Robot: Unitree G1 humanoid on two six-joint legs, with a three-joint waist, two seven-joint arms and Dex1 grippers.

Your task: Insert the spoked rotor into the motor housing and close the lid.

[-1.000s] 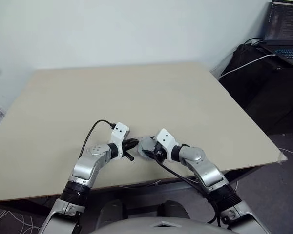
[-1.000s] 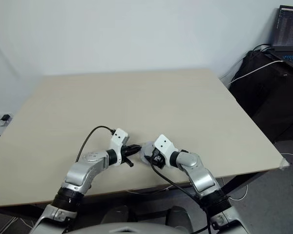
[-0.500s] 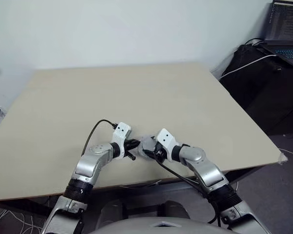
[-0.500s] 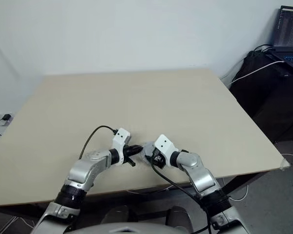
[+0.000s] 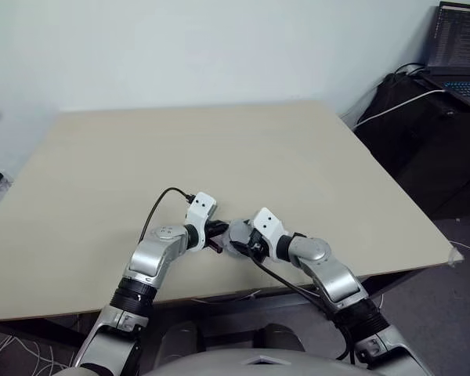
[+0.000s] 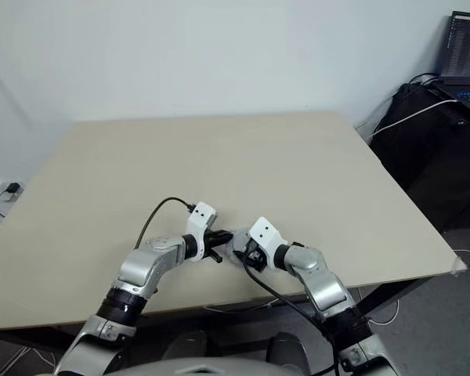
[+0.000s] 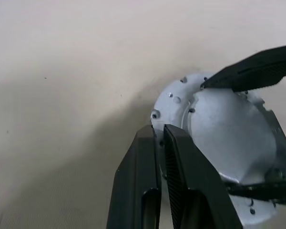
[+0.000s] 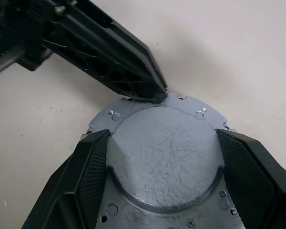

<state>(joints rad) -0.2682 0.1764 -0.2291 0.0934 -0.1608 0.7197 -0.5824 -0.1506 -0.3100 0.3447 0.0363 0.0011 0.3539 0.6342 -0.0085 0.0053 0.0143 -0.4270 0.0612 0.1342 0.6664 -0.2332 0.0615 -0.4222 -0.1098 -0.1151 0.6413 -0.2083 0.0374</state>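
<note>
Two black fingers of the right gripper (image 8: pixel 164 157) clamp the lid (image 8: pixel 164 160) by opposite edges, holding it just above the table (image 5: pixel 298 157) near its front edge. Pressed together, the left gripper (image 7: pixel 157 136) fingers touch the lid's rim.

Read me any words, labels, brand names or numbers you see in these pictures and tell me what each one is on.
Laptop screen at the far right: lines of text, too small to read.
Grey metal disc held in the right gripper: only scratches and small holes, no marking.
Nothing else carries readable text.
</note>
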